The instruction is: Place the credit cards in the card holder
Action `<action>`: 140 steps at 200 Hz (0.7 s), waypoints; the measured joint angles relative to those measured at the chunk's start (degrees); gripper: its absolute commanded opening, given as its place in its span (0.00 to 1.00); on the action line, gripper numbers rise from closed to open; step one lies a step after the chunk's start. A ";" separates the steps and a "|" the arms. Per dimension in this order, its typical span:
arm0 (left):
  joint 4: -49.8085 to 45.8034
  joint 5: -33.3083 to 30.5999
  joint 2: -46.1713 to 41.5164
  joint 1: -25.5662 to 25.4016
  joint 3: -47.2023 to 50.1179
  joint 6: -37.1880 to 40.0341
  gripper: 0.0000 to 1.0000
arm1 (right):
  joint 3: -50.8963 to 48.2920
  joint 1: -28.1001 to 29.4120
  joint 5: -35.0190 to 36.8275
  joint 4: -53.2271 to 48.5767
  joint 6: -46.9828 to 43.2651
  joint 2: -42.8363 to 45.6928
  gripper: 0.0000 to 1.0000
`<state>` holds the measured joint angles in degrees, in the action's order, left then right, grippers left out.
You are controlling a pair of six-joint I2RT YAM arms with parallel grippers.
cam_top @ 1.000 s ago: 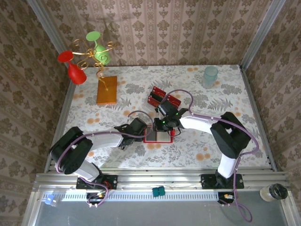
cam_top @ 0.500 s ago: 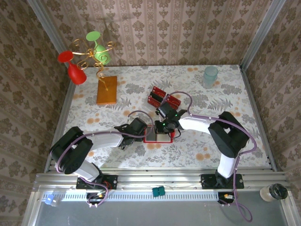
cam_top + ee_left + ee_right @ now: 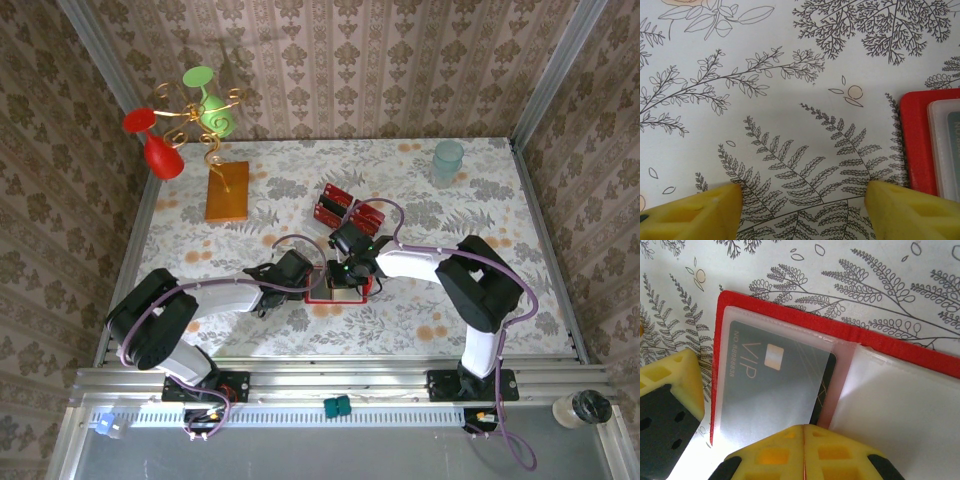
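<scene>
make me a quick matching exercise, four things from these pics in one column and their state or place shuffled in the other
Things
1. left gripper
2. right gripper
3. card holder
4. loose credit cards

States or places
a. lying open, one card tucked inside
b. shut, tips right at the holder
c. open, empty, beside the holder
d. on the table, farther back than the holder

Pairs: 1-c, 2-b, 3-a, 4-d
</scene>
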<state>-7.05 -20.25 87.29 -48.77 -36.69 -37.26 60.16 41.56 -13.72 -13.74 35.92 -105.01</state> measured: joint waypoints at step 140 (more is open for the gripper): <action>-1.81 0.37 -12.17 -0.48 -0.09 0.28 1.00 | -8.26 -5.79 6.29 -6.05 -2.25 23.26 0.58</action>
<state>-8.86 -19.88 75.11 -49.25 -36.77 -36.97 51.90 35.77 -7.42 -19.79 33.67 -81.76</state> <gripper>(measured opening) 0.969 0.538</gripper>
